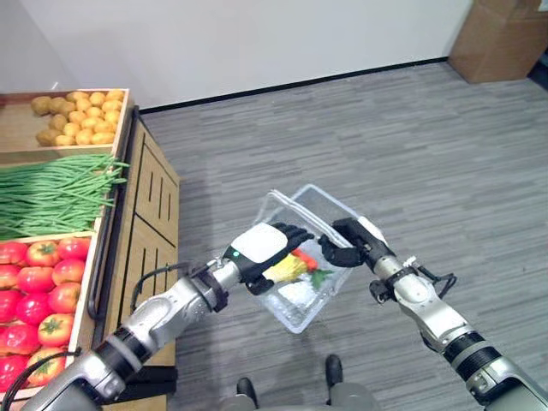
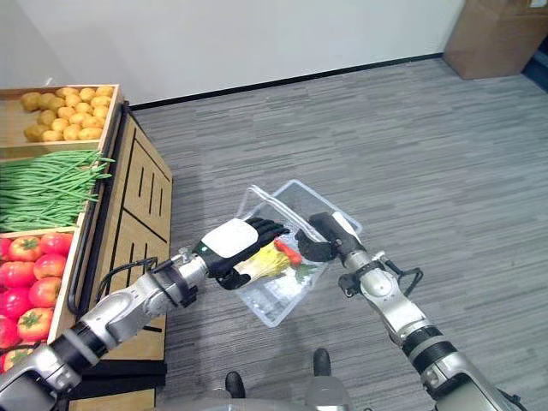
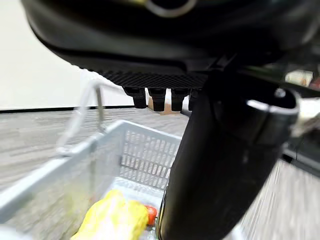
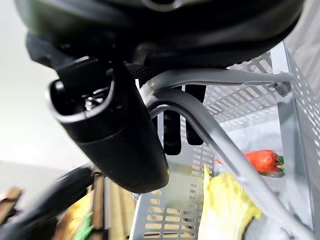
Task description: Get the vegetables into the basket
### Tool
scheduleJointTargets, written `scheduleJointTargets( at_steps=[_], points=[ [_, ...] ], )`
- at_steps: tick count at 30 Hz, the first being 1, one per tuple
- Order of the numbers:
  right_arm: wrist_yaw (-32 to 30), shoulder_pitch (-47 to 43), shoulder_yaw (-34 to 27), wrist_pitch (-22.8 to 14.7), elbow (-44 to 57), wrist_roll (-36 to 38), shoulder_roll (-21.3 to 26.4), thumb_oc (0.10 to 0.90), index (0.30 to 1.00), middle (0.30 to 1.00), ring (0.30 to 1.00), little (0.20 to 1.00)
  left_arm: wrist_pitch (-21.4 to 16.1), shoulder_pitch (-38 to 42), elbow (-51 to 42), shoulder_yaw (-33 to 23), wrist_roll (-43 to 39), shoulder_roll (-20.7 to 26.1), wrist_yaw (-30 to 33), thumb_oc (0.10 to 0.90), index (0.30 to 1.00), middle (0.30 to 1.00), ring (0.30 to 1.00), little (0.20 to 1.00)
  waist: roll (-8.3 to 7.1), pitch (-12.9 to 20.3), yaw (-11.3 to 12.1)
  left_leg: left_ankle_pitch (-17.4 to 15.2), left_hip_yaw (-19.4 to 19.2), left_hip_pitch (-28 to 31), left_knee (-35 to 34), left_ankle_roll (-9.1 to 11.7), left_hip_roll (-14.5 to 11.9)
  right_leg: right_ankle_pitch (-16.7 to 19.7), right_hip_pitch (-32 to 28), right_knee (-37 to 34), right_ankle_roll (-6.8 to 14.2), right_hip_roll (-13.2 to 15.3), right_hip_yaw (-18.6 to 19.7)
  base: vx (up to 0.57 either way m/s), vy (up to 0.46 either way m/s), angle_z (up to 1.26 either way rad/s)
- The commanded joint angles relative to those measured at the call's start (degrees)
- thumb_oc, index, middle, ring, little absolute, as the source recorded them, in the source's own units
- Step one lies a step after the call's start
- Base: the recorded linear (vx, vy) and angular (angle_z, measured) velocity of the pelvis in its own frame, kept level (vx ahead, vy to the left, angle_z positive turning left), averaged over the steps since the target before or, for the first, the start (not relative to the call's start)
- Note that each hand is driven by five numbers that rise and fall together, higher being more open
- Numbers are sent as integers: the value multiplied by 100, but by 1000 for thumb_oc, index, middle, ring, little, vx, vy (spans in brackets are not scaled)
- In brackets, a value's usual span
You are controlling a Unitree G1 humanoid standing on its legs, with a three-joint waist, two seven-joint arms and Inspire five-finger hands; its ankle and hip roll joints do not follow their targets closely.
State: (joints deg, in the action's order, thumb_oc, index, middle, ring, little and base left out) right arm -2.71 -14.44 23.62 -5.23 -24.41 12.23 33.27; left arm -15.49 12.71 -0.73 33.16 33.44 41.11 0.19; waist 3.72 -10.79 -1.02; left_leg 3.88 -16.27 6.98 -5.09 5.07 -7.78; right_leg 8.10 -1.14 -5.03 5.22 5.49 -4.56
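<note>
Grey plank flooring (image 1: pixel 411 145) runs to a white wall, with a cardboard box (image 1: pixel 497 38) in the far corner. On our left stands a wooden produce stand (image 1: pixel 145 205) with three bins: potatoes (image 1: pixel 77 116) at the far end, green beans (image 1: pixel 51 193) in the middle, and tomatoes (image 1: pixel 38 291) nearest us.

We hold a grey plastic basket (image 1: pixel 321 205) out over the floor, in front of us and tilted. Its thick plastic handles (image 4: pixel 210 80) rest across our right hand (image 1: pixel 351 241), whose fingers curl around them. In the right wrist view, the handles pass between thumb and fingers, and the mesh wall of the basket shows beyond.

Inside the basket lie a yellow vegetable (image 1: pixel 287 269), a carrot just beside it, something green (image 1: pixel 322 276) and a pale item (image 1: pixel 295 294) we cannot make out.

Our left hand (image 1: pixel 261 248) reaches over the near rim, above the yellow vegetable. Its fingers (image 3: pixel 155 97) point to the right and relaxed, gripping nothing. The left wrist view looks into the basket, where the yellow vegetable and the carrot sit on the bottom.
</note>
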Motion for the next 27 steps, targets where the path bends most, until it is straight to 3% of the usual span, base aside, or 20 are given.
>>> scheduleJointTargets(
  at_steps=[1,4,5,6,7,8,11,17,20,23,24,27],
  points=[
    [-407,-531,-597,-660,451,-65,-126,400,300,300,300,300,-293,340,-286,-271,-1167,284,-192,900,1000,1000,1000,1000,-240,440,0,-256,384,-44,9,45,134,-688,-491,3,345,273,-474,-2,8,7],
    [-512,-494,-710,-600,-134,-314,-163,400,300,300,300,300,-254,-197,-523,-579,-2548,305,-315,900,1000,1000,1000,1000,-251,420,60,-245,452,-65,9,31,152,-672,-502,3,338,279,-524,-15,7,12],
    [-515,-499,-695,-605,-140,-318,-166,400,300,300,300,300,-253,-215,-536,-599,-2574,314,-331,900,1000,1000,1000,1000,-248,425,46,-246,456,-66,9,31,152,-673,-504,3,338,278,-528,-20,6,18],
    [-538,-370,-865,-531,-637,-412,-132,400,300,300,300,300,-119,-689,-478,-724,-4176,159,-721,900,1000,1000,1000,1000,-234,404,88,-225,502,-84,9,26,165,-660,-512,3,335,280,-562,-13,4,14],
    [-538,-371,-859,-534,-640,-413,-136,400,300,300,300,300,-111,-704,-494,-742,-4202,171,-742,900,1000,1000,1000,1000,-236,408,79,-226,506,-85,9,27,165,-662,-513,3,335,279,-566,-27,3,9],
    [-555,-270,-951,-499,-971,-544,-111,400,300,300,300,300,74,-1044,-148,-772,-5101,-22,-988,900,1000,1000,1000,1000,-231,390,90,-221,524,-80,9,21,167,-658,-528,3,331,280,-571,-17,-2,3],
    [-589,-63,-1190,-432,-1651,-775,-69,400,300,300,300,300,422,-1641,716,-942,-5925,-429,-1192,900,1000,1000,1000,1000,-228,378,119,-188,591,-114,9,9,171,-652,-522,3,318,278,-608,-16,-6,7],
    [-706,153,-1507,-407,-2624,-821,-114,400,300,300,300,300,581,-2087,2043,-1145,-5538,-904,-1104,900,1000,1000,1000,1000,-221,364,143,-157,652,-161,9,4,173,-651,-505,3,313,273,-649,-9,-5,3],
    [-781,485,-1832,-412,-3450,-673,-307,400,300,300,300,300,732,-2199,3957,-1538,-4522,-1669,-645,900,1000,1000,1000,1000,-232,367,138,-137,658,-172,9,-2,172,-648,-498,3,299,262,-665,-18,-9,8],
    [-809,553,-1921,-404,-3731,-559,-405,400,300,300,300,300,760,-2070,4628,-1682,-4188,-1975,-400,900,1000,1000,1000,1000,-233,369,123,-132,663,-181,9,-4,167,-642,-490,3,294,261,-667,-7,-4,2],
    [-824,621,-1997,-394,-4069,-452,-507,400,300,300,300,300,774,-1934,5342,-1789,-3786,-2216,-196,900,1000,1000,1000,1000,-237,371,108,-125,663,-196,9,0,165,-637,-473,3,293,264,-668,-21,-11,8],
    [-795,694,-2037,-397,-4357,-372,-606,400,300,300,300,300,850,-1796,5963,-1969,-3685,-2444,-3,900,1000,1000,1000,1000,-243,392,104,-126,655,-203,9,4,164,-632,-464,3,291,261,-666,-6,-10,0]
  ],
)
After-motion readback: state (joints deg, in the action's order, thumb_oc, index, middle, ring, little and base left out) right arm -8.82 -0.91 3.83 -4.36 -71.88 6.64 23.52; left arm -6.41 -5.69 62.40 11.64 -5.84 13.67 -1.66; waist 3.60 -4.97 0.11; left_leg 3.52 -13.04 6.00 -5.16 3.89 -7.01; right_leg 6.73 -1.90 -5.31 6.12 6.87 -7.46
